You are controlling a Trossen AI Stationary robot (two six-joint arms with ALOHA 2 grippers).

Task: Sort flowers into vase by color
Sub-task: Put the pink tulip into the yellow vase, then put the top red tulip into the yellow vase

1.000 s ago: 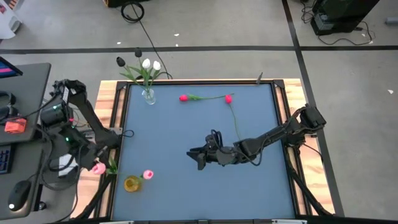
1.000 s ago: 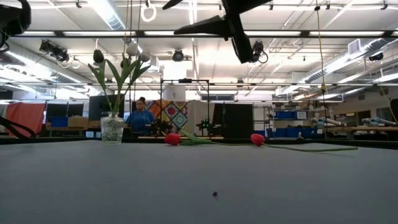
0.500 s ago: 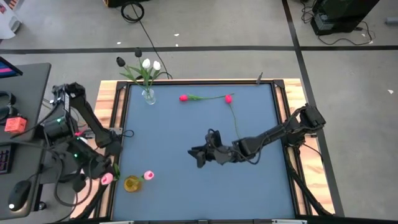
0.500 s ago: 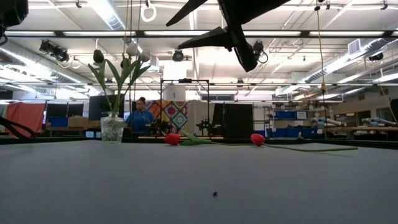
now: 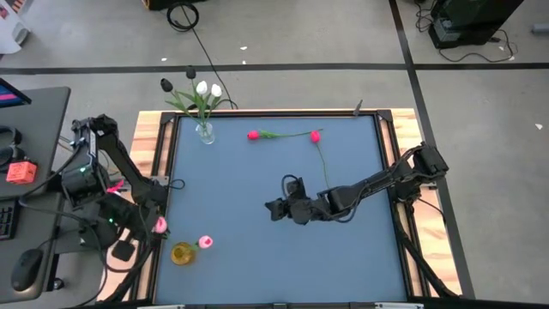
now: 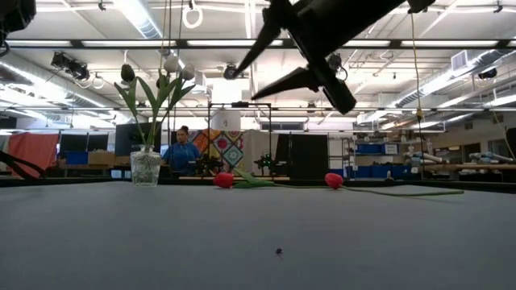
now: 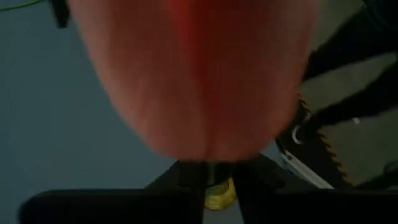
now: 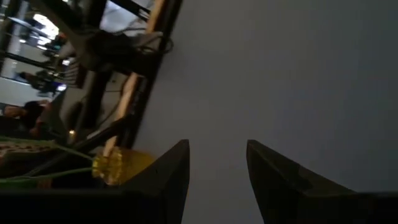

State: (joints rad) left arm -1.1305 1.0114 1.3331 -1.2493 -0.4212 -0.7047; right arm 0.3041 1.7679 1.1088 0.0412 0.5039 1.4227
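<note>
My left gripper (image 5: pixel 153 228) hangs over the table's left edge, shut on a pink tulip (image 5: pixel 159 225) whose head fills the left wrist view (image 7: pixel 199 74). Just beyond it, a yellow vase (image 5: pixel 182 253) stands at the near left with one pink tulip (image 5: pixel 204 243) in it. A clear vase (image 5: pixel 205 133) at the far left holds two white tulips and two dark ones. Two red tulips (image 5: pixel 253 135) (image 5: pixel 315 136) lie flat near the far edge. My right gripper (image 5: pixel 274 209) is open, raised over mid-table, touching nothing. My left gripper pinches the pink tulip between its two fingers just behind the head (image 7: pixel 208 163); the head itself hides the exact spot. The head juts out past the fingertips. The tulip is lifted clear of the table.
Black rails (image 5: pixel 163 163) frame the blue table. The right arm stretches from the right edge to mid-table, above the long stem (image 5: pixel 324 172) of one red tulip. A desk with gear stands left of the table. A person (image 6: pixel 184 149) is far behind in the room.
My left gripper has carried the pink tulip from outside the left rail toward the table and the yellow vase. My right gripper has shifted slightly toward the far edge and tipped, staying open.
</note>
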